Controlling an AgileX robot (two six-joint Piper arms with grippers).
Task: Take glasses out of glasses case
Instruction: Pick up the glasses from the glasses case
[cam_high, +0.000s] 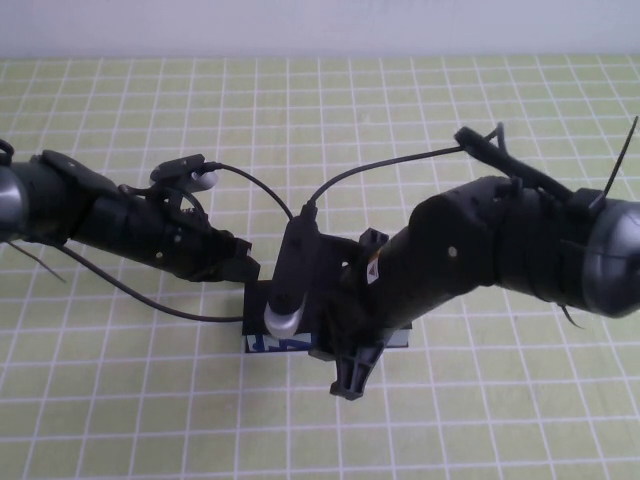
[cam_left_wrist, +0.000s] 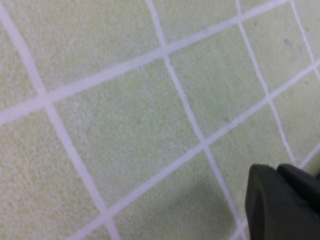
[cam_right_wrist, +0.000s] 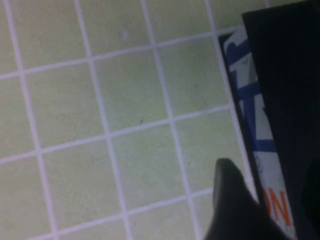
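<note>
Both arms crowd over the glasses case (cam_high: 262, 340) at the middle of the green checked mat (cam_high: 480, 420)

The case's front shows blue, white and orange print; in the right wrist view orange letters look like "ON", the rest cut off. The arms hide most of the case, and no glasses can be made out. The right gripper (cam_high: 352, 372) sits at the case's front edge, the left gripper (cam_high: 238, 268) at its left rear; the left is set to closed, the right to half open; whether either holds anything, I cannot tell
</note>
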